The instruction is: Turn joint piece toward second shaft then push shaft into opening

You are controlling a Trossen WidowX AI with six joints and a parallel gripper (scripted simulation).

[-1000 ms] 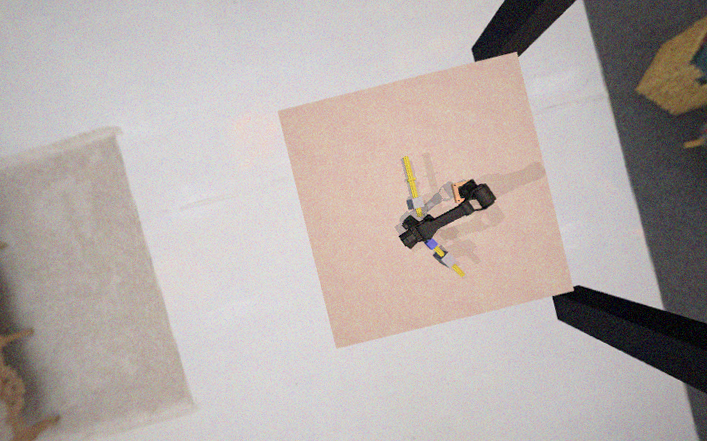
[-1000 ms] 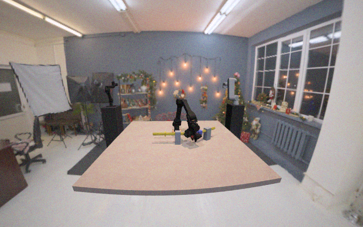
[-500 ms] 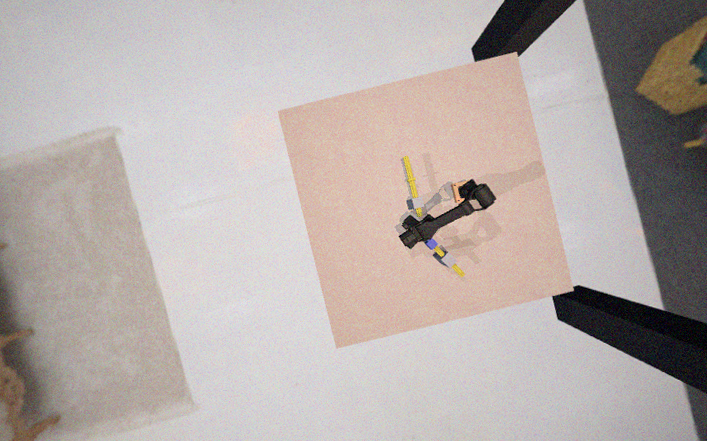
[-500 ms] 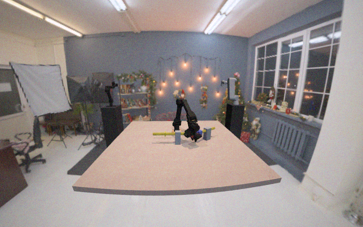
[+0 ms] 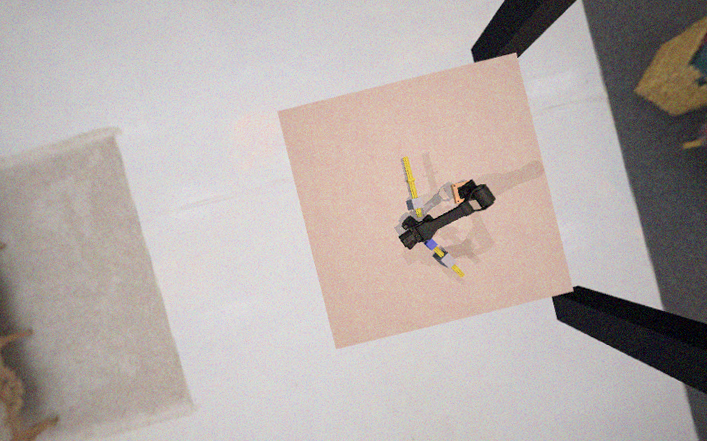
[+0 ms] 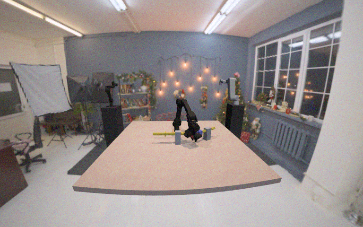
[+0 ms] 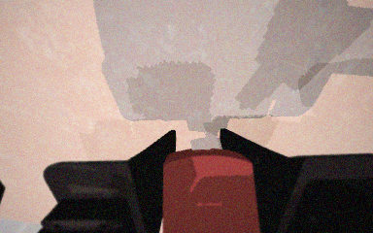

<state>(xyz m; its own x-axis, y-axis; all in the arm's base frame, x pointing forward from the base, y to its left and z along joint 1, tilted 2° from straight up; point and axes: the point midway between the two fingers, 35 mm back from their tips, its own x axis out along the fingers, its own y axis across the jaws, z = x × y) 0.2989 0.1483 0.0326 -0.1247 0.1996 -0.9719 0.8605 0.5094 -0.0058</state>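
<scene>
The red joint piece (image 7: pixel 209 194) fills the space between the fingers in the wrist view. My gripper (image 7: pixel 197 134) (image 6: pixel 194 138) is shut on it. The blue part (image 5: pixel 430 244) (image 6: pixel 199 132) sits beside the gripper, on the end of the short yellow shaft (image 5: pixel 458 270) (image 6: pixel 213 128), which is held by a grey block (image 5: pixel 447 260) (image 6: pixel 207 134). The long yellow shaft (image 5: pixel 408 177) (image 6: pixel 159 134) runs through the other grey block (image 5: pixel 416 203) (image 6: pixel 177 138), its near end close to the gripper. The arm hides the hinge and the exact direction of the opening.
The arm (image 5: pixel 451 219) (image 6: pixel 188 112) reaches over the gap between the blocks, with its base behind them. The pinkish table top (image 5: pixel 334 165) (image 6: pixel 160 171) carries both blocks. The long shaft sticks out well beyond its block, away from the joint.
</scene>
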